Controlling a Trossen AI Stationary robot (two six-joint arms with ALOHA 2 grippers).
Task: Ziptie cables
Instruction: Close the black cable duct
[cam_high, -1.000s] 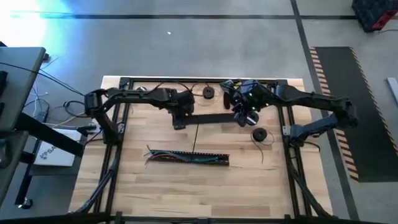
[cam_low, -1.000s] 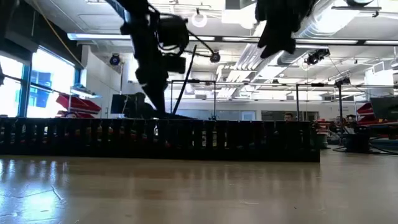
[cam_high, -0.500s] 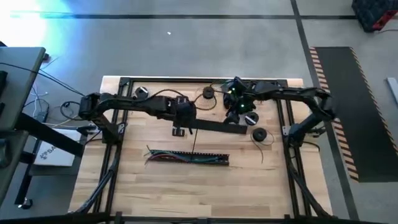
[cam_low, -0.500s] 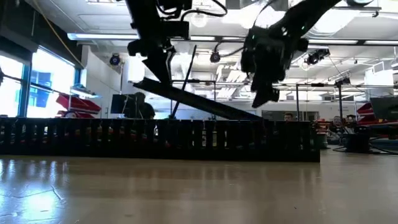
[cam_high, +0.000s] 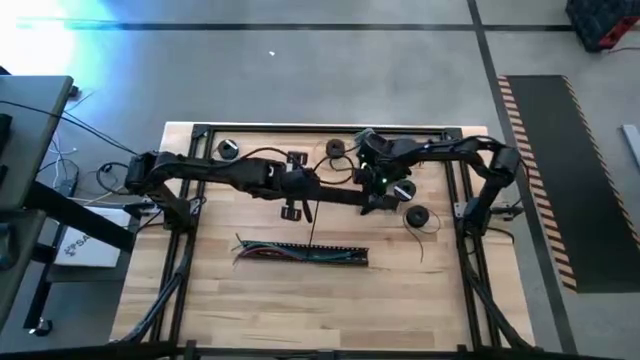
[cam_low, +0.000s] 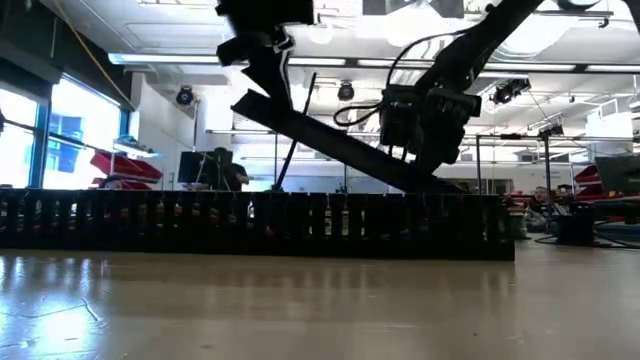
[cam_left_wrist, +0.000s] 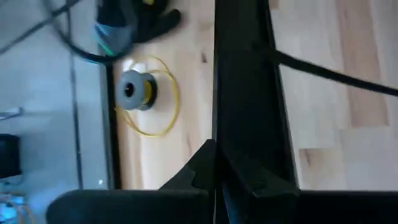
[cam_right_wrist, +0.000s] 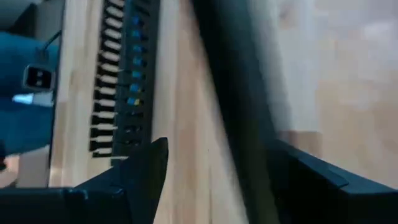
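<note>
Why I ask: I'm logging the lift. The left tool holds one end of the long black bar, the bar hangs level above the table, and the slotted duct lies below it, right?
Not level. The low view shows the black bar tilted: high at the left tool, sloping down toward the right tool. The rest stands: the slotted duct lies on the table below.

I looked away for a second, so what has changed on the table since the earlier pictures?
The left pincer has lifted its end of the long black bar, so the bar tilts more steeply. The right pincer, open at the other end, has dropped and moved toward the left arm. The slotted duct and the cables stayed put.
</note>
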